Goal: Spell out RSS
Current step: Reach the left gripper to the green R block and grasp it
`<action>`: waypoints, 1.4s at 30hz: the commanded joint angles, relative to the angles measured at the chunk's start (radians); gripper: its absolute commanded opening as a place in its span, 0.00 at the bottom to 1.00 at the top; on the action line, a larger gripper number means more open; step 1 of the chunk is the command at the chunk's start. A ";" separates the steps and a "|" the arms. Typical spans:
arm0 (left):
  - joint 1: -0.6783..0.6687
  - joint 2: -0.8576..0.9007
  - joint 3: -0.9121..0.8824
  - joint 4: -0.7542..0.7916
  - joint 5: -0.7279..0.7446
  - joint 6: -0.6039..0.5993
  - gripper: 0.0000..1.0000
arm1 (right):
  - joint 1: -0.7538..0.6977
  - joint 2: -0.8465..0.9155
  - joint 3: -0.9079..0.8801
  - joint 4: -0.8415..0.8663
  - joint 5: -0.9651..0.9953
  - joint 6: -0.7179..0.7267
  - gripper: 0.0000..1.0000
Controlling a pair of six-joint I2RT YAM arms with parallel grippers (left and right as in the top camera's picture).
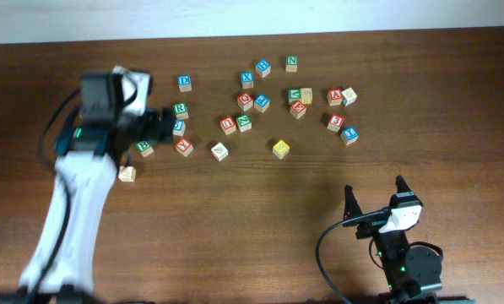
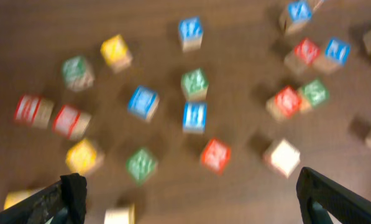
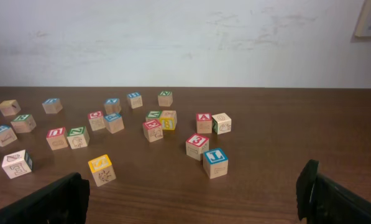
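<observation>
Alphabet cubes lie scattered across the far half of the brown table (image 1: 260, 236). One yellow-faced cube (image 1: 281, 149) sits alone toward the middle; it also shows in the right wrist view (image 3: 101, 169). A second yellow cube (image 1: 306, 95) stands among the far cluster and shows in the right wrist view (image 3: 168, 119). Several green-lettered cubes (image 1: 181, 110) lie about; I cannot tell which carries the R. My left gripper (image 1: 160, 125) is open and empty over the left cubes; its view (image 2: 188, 190) is blurred. My right gripper (image 1: 375, 192) is open and empty near the front, with its wrist view (image 3: 191, 193) showing bare table between the fingers.
Red and blue lettered cubes mix with the green ones, such as a blue one (image 1: 349, 134) and a red one (image 1: 183, 146). A pale plain cube (image 1: 127, 173) lies beside the left arm. A white wall runs behind the table's far edge (image 3: 185, 88).
</observation>
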 commanded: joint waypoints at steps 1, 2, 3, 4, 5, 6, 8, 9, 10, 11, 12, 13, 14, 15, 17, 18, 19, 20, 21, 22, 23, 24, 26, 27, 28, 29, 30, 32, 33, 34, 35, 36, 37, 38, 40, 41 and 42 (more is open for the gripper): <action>-0.031 0.168 0.075 0.068 0.095 -0.016 0.99 | -0.005 -0.006 -0.005 -0.005 0.010 -0.006 0.98; -0.033 0.207 0.075 0.095 0.108 -0.016 0.99 | -0.005 -0.006 -0.005 -0.005 0.010 -0.006 0.98; -0.034 0.236 0.075 0.114 0.108 -0.016 0.99 | -0.005 -0.006 -0.005 -0.005 0.010 -0.006 0.98; -0.034 0.261 0.075 0.140 0.107 -0.017 0.99 | -0.005 -0.006 -0.005 -0.005 0.010 -0.006 0.98; -0.034 0.283 0.075 0.165 0.103 -0.018 0.99 | -0.005 -0.006 -0.005 -0.005 0.010 -0.006 0.98; -0.036 0.312 0.075 0.189 0.018 -0.104 0.99 | -0.005 -0.006 -0.005 -0.005 0.010 -0.006 0.98; -0.036 0.342 0.076 0.204 -0.070 -0.206 0.99 | -0.005 -0.006 -0.005 -0.005 0.010 -0.006 0.98; -0.036 0.362 0.082 0.212 -0.070 -0.209 0.99 | -0.005 -0.006 -0.005 -0.005 0.010 -0.006 0.98; -0.037 0.380 0.095 0.212 -0.075 -0.214 0.99 | -0.005 -0.006 -0.005 -0.005 0.010 -0.006 0.98; -0.040 0.400 0.111 0.206 -0.093 -0.230 0.99 | -0.005 -0.006 -0.005 -0.005 0.010 -0.006 0.98; -0.048 0.436 0.153 0.182 -0.127 -0.254 0.99 | -0.005 -0.006 -0.005 -0.005 0.010 -0.006 0.98; -0.055 0.474 0.201 0.154 -0.126 -0.254 0.99 | -0.005 -0.006 -0.005 -0.005 0.010 -0.006 0.98; -0.063 0.509 0.253 0.119 -0.135 -0.270 0.99 | -0.005 -0.006 -0.005 -0.005 0.010 -0.006 0.98; -0.071 0.545 0.305 0.080 -0.146 -0.286 0.99 | -0.005 -0.006 -0.005 -0.005 0.010 -0.006 0.98; -0.082 0.623 0.417 0.011 -0.146 -0.304 0.99 | -0.005 -0.006 -0.005 -0.005 0.010 -0.006 0.98; -0.087 0.662 0.471 -0.023 -0.146 -0.307 0.99 | -0.005 -0.006 -0.005 -0.005 0.010 -0.006 0.98; -0.093 0.699 0.515 -0.047 -0.161 -0.323 0.99 | -0.005 -0.006 -0.005 -0.005 0.010 -0.006 0.98; -0.100 0.727 0.546 -0.062 -0.167 -0.324 0.99 | -0.005 -0.006 -0.005 -0.005 0.010 -0.006 0.98; -0.108 0.753 0.570 -0.069 -0.167 -0.324 0.99 | -0.005 -0.006 -0.005 -0.005 0.010 -0.006 0.98; -0.116 0.774 0.577 -0.066 -0.167 -0.325 1.00 | -0.005 -0.006 -0.005 -0.005 0.010 -0.006 0.98; -0.120 0.787 0.577 -0.063 -0.172 -0.338 0.97 | -0.005 -0.006 -0.005 -0.005 0.010 -0.006 0.98; -0.120 0.801 0.577 -0.062 -0.179 -0.355 0.93 | -0.005 -0.006 -0.005 -0.005 0.010 -0.006 0.98; -0.118 0.818 0.577 -0.059 -0.179 -0.362 0.88 | -0.005 -0.006 -0.005 -0.005 0.010 -0.006 0.98; -0.117 0.823 0.577 -0.059 -0.179 -0.366 0.84 | -0.005 -0.006 -0.005 -0.005 0.010 -0.006 0.98; -0.115 0.829 0.577 -0.055 -0.179 -0.370 0.83 | -0.005 -0.006 -0.005 -0.005 0.010 -0.006 0.98; -0.113 0.832 0.577 -0.054 -0.182 -0.386 0.83 | -0.005 -0.006 -0.005 -0.005 0.010 -0.006 0.98; -0.111 0.836 0.577 -0.055 -0.190 -0.407 0.78 | -0.005 -0.006 -0.005 -0.005 0.010 -0.006 0.98; -0.105 0.849 0.576 -0.060 -0.190 -0.434 0.76 | -0.005 -0.006 -0.005 -0.005 0.010 -0.006 0.98; -0.103 0.853 0.576 -0.068 -0.190 -0.437 0.74 | -0.005 -0.006 -0.005 -0.005 0.010 -0.006 0.98; -0.102 0.860 0.576 -0.074 -0.189 -0.437 0.72 | -0.005 -0.006 -0.005 -0.005 0.010 -0.006 0.98; -0.103 0.863 0.576 -0.078 -0.189 -0.437 0.68 | -0.005 -0.006 -0.005 -0.005 0.010 -0.006 0.98; -0.103 0.865 0.576 -0.080 -0.190 -0.437 0.64 | -0.005 -0.006 -0.005 -0.005 0.010 -0.006 0.98; -0.102 0.868 0.576 -0.081 -0.190 -0.437 0.61 | -0.005 -0.006 -0.005 -0.005 0.010 -0.006 0.98; -0.103 0.868 0.576 -0.082 -0.190 -0.437 0.57 | -0.005 -0.006 -0.005 -0.005 0.010 -0.006 0.98; -0.103 0.868 0.576 -0.088 -0.190 -0.437 0.56 | -0.005 -0.006 -0.005 -0.005 0.010 -0.006 0.98; -0.102 0.868 0.576 -0.092 -0.190 -0.437 0.55 | -0.005 -0.006 -0.005 -0.005 0.010 -0.006 0.98; -0.102 0.868 0.576 -0.096 -0.190 -0.437 0.53 | -0.005 -0.006 -0.005 -0.005 0.010 -0.006 0.98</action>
